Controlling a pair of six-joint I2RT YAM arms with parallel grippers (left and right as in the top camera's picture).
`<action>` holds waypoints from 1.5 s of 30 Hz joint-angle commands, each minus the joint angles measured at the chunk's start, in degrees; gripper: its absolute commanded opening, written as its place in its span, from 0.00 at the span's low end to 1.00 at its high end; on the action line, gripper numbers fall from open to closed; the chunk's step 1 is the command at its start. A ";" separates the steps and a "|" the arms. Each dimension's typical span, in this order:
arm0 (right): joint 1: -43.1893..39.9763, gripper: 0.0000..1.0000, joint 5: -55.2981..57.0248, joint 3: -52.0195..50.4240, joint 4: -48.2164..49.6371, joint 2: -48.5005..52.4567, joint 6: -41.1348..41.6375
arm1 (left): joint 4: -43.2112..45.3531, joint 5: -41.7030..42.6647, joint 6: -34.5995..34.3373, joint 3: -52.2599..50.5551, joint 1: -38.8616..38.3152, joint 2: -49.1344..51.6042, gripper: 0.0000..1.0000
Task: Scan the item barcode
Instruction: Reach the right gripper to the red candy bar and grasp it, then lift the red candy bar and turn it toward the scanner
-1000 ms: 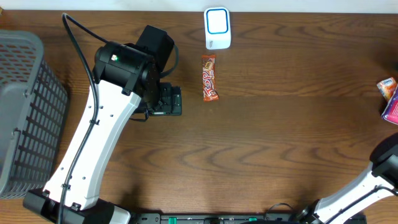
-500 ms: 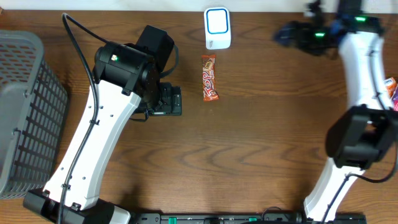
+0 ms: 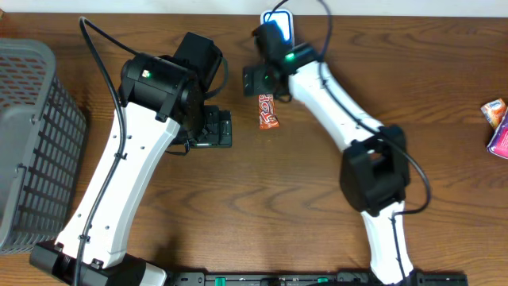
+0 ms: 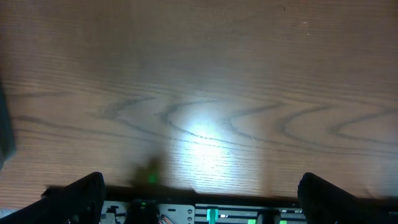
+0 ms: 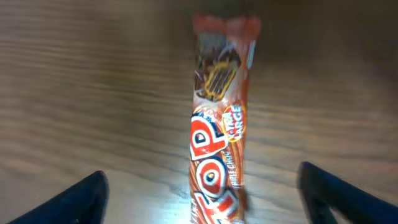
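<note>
Surroundings: a white scanner (image 3: pixel 278 36) with a blue face is noted at top centre of the overhead view, partly covered by the right arm (image 3: pixel 341 119). The chocolate bar (image 3: pixel 268 113) is laid flat on the table (image 3: pixel 317 206) just below the scanner, with its long axis running up-down in the frame. Its upper end is hidden under the right gripper (image 5: pixel 208 190). In the right wrist view the bar is seen label up, centred between that gripper's spread fingers (image 5: pixel 81 193) and touched by neither. The left gripper (image 4: pixel 202 193) is placed left of the bar, near but apart. Its fingers (image 4: pixel 78 190) are spread wide over bare wood, with nothing between them.

Edges and room: open wood is recorded across the centre and lower right of the overhead view. Two packets (image 3: pixel 497 119) lie at the right edge, well apart from the bar. The lower left is crossed diagonally by the left arm (image 3: pixel 119 183).

Containers: a grey mesh basket (image 3: pixel 32 143) stands at the left edge. Its contents cannot be made out.
</note>
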 commanded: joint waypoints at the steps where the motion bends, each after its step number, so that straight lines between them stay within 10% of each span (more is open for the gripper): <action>1: 1.79 0.78 6.03 -0.46 0.39 2.56 5.27 | -0.31 -0.31 -0.52 -0.07 0.35 0.11 0.98; 21: 2.36 0.34 9.86 -0.57 -0.35 9.84 5.25 | -0.31 -0.33 -0.52 -0.07 0.35 0.11 0.98; 26: 2.36 0.01 9.64 -0.57 -0.81 9.84 5.22 | -0.31 -0.31 -0.52 -0.07 0.35 0.11 0.98; 33: 0.85 0.01 2.73 1.68 -9.84 3.17 1.62 | -0.31 -0.33 -0.52 -0.07 0.35 0.11 0.98; 45: -6.23 0.01 -39.85 2.08 -31.54 -15.34 -13.77 | -0.31 -0.31 -0.52 -0.07 0.35 0.11 0.98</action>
